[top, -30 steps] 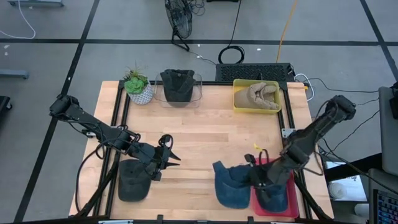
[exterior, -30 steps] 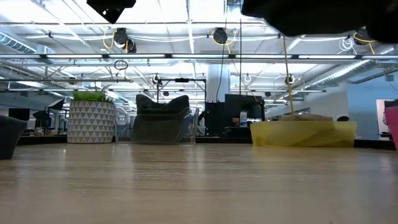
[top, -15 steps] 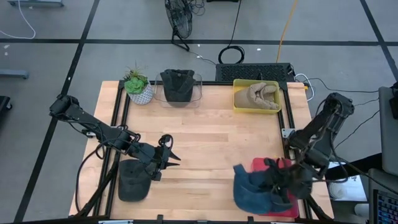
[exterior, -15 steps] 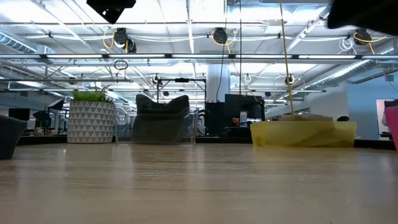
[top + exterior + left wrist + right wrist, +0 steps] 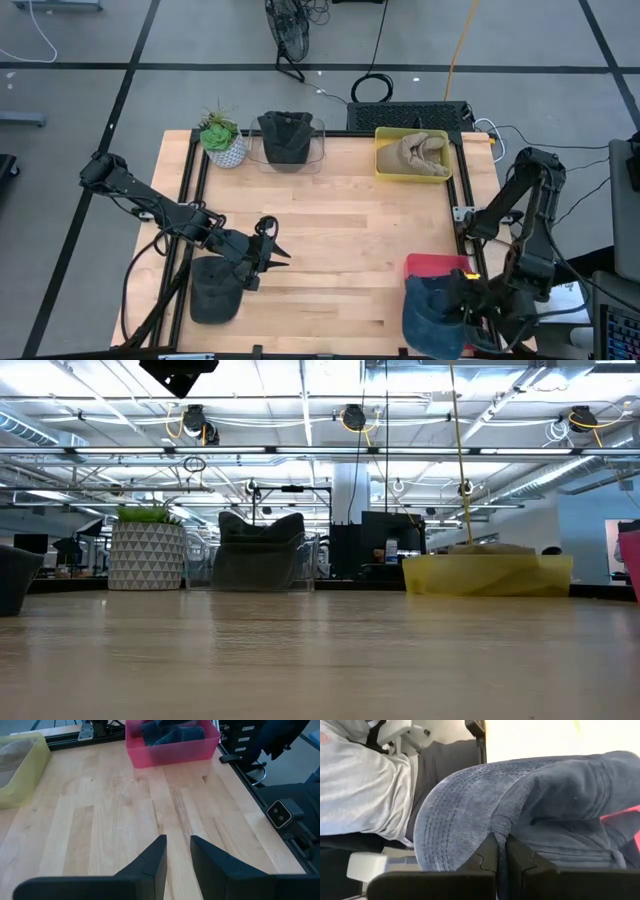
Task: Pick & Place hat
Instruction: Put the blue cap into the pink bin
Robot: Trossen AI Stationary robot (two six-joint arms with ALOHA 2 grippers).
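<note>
Right pincer [image 5: 462,300] pinches the blue hat [image 5: 430,318], partly hiding the pink bin [image 5: 432,266].

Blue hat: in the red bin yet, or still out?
Out. The right pincer grips the blue hat by its brim; it hangs over the red bin's near edge, past the table edge.

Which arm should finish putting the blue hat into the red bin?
Right. Its claw is already shut on the blue hat, at the red bin. The left claw is open by the dark hat, far off.
</note>
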